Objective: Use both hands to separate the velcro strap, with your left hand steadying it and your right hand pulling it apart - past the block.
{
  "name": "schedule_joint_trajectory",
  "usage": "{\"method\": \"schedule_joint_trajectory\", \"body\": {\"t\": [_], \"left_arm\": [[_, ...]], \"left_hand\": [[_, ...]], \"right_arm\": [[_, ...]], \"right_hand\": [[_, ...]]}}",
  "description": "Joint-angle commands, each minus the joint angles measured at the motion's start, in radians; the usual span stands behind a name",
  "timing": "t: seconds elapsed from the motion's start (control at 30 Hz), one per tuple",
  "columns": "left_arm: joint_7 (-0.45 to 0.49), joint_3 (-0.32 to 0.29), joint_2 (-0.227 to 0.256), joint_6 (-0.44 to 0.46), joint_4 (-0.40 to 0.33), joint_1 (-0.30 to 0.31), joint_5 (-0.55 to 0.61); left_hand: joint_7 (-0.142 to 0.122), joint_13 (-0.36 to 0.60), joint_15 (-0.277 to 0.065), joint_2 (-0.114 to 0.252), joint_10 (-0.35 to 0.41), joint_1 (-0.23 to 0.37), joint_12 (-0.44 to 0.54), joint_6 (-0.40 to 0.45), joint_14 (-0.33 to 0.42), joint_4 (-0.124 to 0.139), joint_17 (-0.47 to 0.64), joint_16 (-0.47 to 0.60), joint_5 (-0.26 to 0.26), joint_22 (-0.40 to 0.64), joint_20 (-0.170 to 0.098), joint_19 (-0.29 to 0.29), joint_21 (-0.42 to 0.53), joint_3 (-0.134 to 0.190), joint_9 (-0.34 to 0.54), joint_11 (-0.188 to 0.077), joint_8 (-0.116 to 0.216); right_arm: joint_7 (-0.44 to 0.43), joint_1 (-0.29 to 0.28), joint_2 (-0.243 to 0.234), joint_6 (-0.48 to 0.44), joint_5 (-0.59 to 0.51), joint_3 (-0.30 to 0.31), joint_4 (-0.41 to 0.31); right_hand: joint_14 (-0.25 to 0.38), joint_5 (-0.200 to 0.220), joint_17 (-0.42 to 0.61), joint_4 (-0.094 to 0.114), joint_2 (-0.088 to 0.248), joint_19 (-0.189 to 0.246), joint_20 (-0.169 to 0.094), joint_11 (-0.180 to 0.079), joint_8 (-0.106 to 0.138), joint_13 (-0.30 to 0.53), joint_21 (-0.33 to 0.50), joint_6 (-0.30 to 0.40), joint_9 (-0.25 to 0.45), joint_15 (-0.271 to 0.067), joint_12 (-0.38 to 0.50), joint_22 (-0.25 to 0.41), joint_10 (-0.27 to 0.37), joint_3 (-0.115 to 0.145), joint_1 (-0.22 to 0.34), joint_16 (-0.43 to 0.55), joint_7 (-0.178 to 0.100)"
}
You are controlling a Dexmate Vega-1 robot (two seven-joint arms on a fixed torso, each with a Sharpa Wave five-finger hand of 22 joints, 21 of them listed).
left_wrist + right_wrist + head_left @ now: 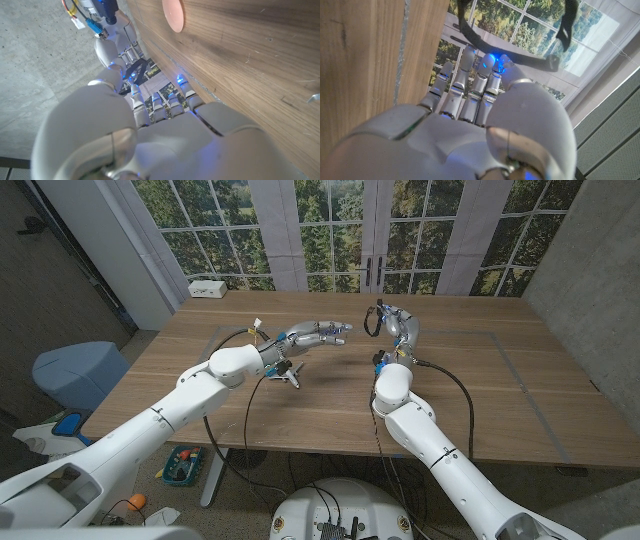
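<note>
With the strap (520, 55) pinched only by the right hand (400, 330) and the open-fingered left hand (318, 333) apart from it, pulling may merely swing the strap unseparated.

White box (208, 288) at the wooden table's (520, 395) far left corner; blue bin (78, 375) beside it.

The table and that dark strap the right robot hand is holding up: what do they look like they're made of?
The table looks like wood or wood veneer with a matte finish: brown grain streaks run along its top. The velcro strap looks like thin, flexible dark fabric: it hangs in a limp loop from the right robot hand, its end slightly ragged. Its hook-and-loop texture is too small to tell.
</note>
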Motion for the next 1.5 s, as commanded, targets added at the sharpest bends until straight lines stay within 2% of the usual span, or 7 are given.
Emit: {"method": "schedule_joint_trajectory", "body": {"t": [0.03, 0.07, 0.27, 0.3, 0.83, 1.23, 1.5], "left_arm": [[-0.050, -0.030, -0.022, -0.075, 0.050, 0.035, -0.091], [-0.056, -0.035, -0.030, -0.081, 0.057, 0.040, -0.112], [-0.113, -0.048, -0.068, -0.115, 0.105, 0.049, -0.199], [-0.123, -0.050, -0.074, -0.123, 0.113, 0.050, -0.209], [-0.042, -0.099, -0.146, -0.251, 0.134, 0.127, -0.233], [0.177, -0.121, -0.151, -0.276, 0.073, 0.181, -0.094], [0.256, -0.134, -0.147, -0.266, 0.045, 0.201, -0.057]], "left_hand": [[-0.008, 0.005, 0.000, 0.021, -0.052, -0.075, -0.005, -0.144, -0.025, 0.025, 0.005, -0.002, 0.005, 0.006, -0.014, -0.035, -0.023, -0.031, -0.004, 0.013, -0.003], [-0.008, 0.004, -0.008, 0.057, -0.065, -0.097, -0.005, -0.175, -0.038, 0.040, 0.008, -0.002, 0.011, 0.006, -0.025, -0.044, -0.029, -0.030, -0.006, 0.013, 0.000], [-0.008, 0.001, -0.041, 0.114, -0.082, -0.148, -0.004, -0.225, -0.052, 0.074, 0.011, -0.001, 0.023, 0.005, -0.062, -0.060, -0.042, -0.019, -0.011, 0.001, 0.003], [-0.007, -0.001, -0.046, 0.128, -0.098, -0.171, -0.007, -0.251, -0.064, 0.095, 0.013, -0.003, 0.028, 0.005, -0.066, -0.065, -0.046, -0.011, -0.012, 0.001, 0.001], [0.042, -0.012, -0.059, 0.132, -0.251, -0.337, -0.021, -0.424, -0.207, 0.258, 0.010, -0.015, 0.070, -0.001, -0.105, -0.163, -0.110, 0.065, -0.019, -0.010, 0.004], [0.061, -0.014, -0.055, 0.133, -0.304, -0.371, -0.024, -0.460, -0.254, 0.281, 0.003, -0.018, 0.088, -0.004, -0.107, -0.208, -0.140, 0.093, -0.020, -0.005, 0.005], [0.068, -0.014, -0.052, 0.132, -0.320, -0.377, -0.024, -0.469, -0.269, 0.281, 0.000, -0.018, 0.093, -0.004, -0.103, -0.215, -0.148, 0.104, -0.020, 0.002, 0.006]], "right_arm": [[-0.054, 0.010, -0.016, -0.122, -0.080, -0.024, -0.002], [-0.057, 0.011, -0.020, -0.132, -0.090, -0.028, -0.002], [-0.084, 0.014, -0.036, -0.192, -0.146, -0.053, -0.004], [-0.081, 0.014, -0.042, -0.207, -0.154, -0.058, -0.008], [-0.056, 0.014, -0.102, -0.405, -0.254, -0.121, -0.056], [-0.021, 0.026, -0.135, -0.512, -0.310, -0.160, -0.078], [0.008, 0.036, -0.148, -0.570, -0.327, -0.176, -0.090]], "right_hand": [[-0.005, 0.007, -0.004, 0.000, -0.007, 0.016, -0.007, -0.010, 0.000, -0.015, 0.010, -0.003, -0.006, -0.111, -0.013, 0.001, 0.004, 0.011, 0.001, -0.013, -0.008], [-0.004, 0.007, -0.005, 0.000, -0.009, 0.019, -0.008, -0.010, -0.001, -0.018, 0.012, -0.003, -0.007, -0.112, -0.014, 0.001, 0.003, 0.011, -0.001, -0.015, -0.008], [-0.001, 0.009, -0.011, 0.001, -0.017, 0.046, -0.022, -0.015, -0.012, -0.034, 0.028, -0.005, -0.017, -0.116, -0.022, -0.001, -0.003, 0.017, -0.009, -0.031, -0.019], [-0.001, 0.009, -0.010, -0.001, -0.017, 0.050, -0.023, -0.015, -0.014, -0.037, 0.030, -0.007, -0.018, -0.117, -0.023, -0.001, -0.002, 0.018, -0.008, -0.032, -0.022], [-0.009, 0.012, -0.030, 0.001, -0.024, 0.066, -0.039, -0.024, -0.031, -0.070, 0.047, -0.005, -0.034, -0.129, -0.039, -0.005, -0.012, 0.034, -0.018, -0.077, -0.037], [-0.014, 0.013, -0.049, -0.001, -0.027, 0.083, -0.051, -0.031, -0.046, -0.100, 0.061, -0.011, -0.047, -0.134, -0.055, -0.008, -0.019, 0.049, -0.020, -0.114, -0.061], [-0.029, 0.017, -0.060, -0.008, -0.027, 0.081, -0.056, -0.038, -0.079, -0.146, 0.069, -0.060, -0.062, -0.139, -0.098, -0.010, -0.058, 0.064, -0.009, -0.146, -0.083]]}}
